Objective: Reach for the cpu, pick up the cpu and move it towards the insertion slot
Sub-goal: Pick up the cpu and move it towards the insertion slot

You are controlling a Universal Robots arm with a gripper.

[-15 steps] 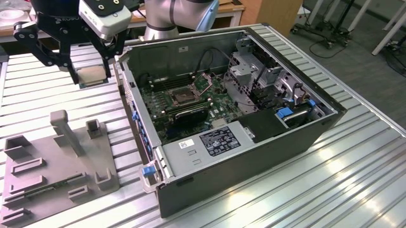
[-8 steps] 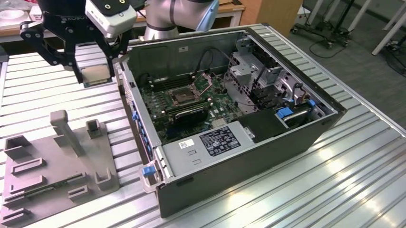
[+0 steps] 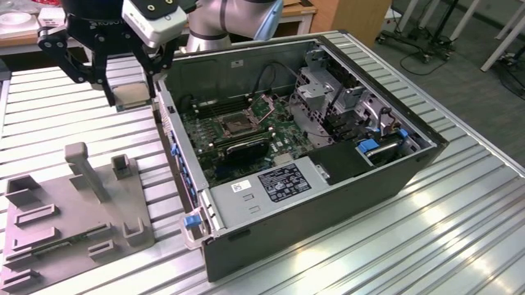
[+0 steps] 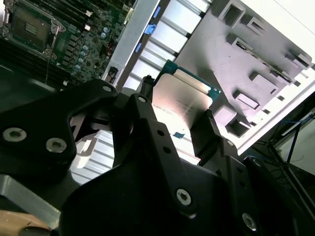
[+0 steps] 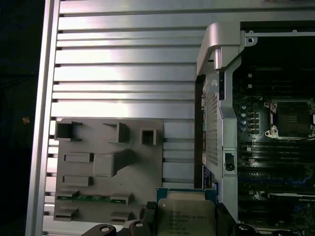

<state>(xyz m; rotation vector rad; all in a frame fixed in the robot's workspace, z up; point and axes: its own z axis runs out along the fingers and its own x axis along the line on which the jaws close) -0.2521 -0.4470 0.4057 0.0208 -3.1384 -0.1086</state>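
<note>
My gripper (image 3: 131, 98) is shut on the cpu (image 3: 132, 93), a thin square chip with a pale silvery-beige face, and holds it in the air by two opposite edges. It hangs over the slatted metal table, just off the open computer case's wall on the exterior view's left. Both wrist views show the cpu (image 4: 183, 98) (image 5: 187, 212) clamped between the black fingers (image 4: 142, 113). The insertion slot (image 3: 233, 125) (image 4: 28, 27) (image 5: 292, 117), a square socket with a metal frame and dark centre, lies on the green board inside the case, apart from the chip.
A grey plastic tray (image 3: 78, 209) (image 5: 108, 147) with raised posts and recesses lies on the table at the exterior view's left. The case (image 3: 328, 184) holds cables, drive cages and a power supply with labels. Its near wall (image 3: 168, 117) stands between chip and socket.
</note>
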